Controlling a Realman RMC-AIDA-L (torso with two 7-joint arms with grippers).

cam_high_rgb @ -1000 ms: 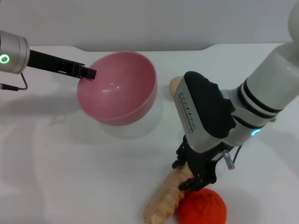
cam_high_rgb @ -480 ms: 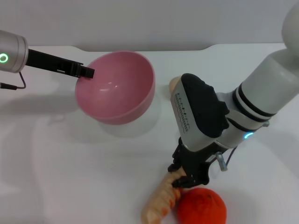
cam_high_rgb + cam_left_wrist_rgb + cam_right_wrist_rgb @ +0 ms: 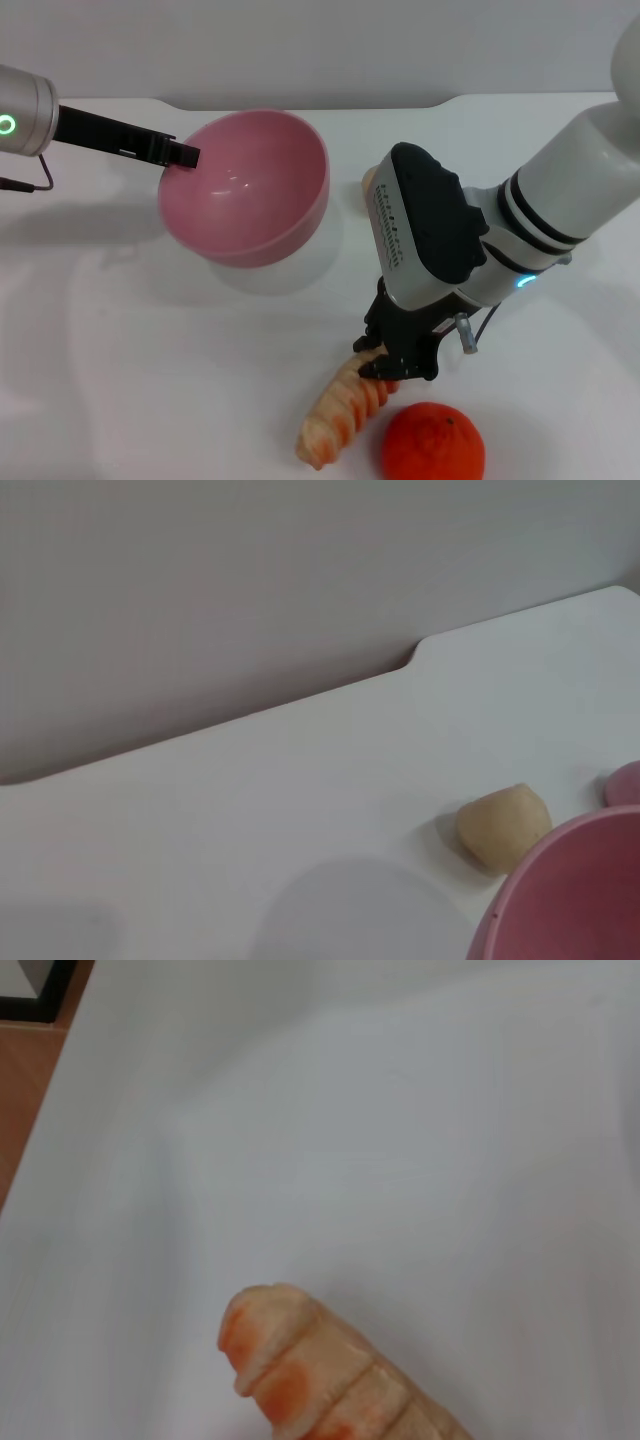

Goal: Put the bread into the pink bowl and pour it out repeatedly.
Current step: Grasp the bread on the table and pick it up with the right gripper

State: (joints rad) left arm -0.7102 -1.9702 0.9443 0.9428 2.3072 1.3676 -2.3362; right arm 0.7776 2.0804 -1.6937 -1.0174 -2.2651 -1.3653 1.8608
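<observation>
My right gripper (image 3: 392, 368) is down low over the white table (image 3: 150, 380), near its front edge, and my fingers are closed on one end of the bread (image 3: 340, 415). From the head view the dark fingers pinch the upper end of the loaf, and the rest of it slants away from them, down and toward my left, with the far end free of my grip. I cannot tell whether that far end rests on the table or hangs just above it. In my right wrist view the ridged, orange-striped free end of the bread (image 3: 320, 1380) juts out over bare white table, with none of my own fingers showing there.

Just beside the bread, on its right, sits a round orange fruit (image 3: 433, 443). It is close to my fingers but apart from them.

My left gripper (image 3: 185, 155) is well away, at the back left. Its dark fingers are clamped on the near-left rim of the pink bowl (image 3: 250, 190), and the bowl is tilted so its opening faces up and toward me. The inside I can see holds nothing. The bowl stands well apart from the bread.

A small beige ball (image 3: 372, 180) peeks out behind my right arm, just right of the bowl. My left wrist view shows the same ball (image 3: 503, 825) on the table next to the bowl's rim (image 3: 570, 895).
</observation>
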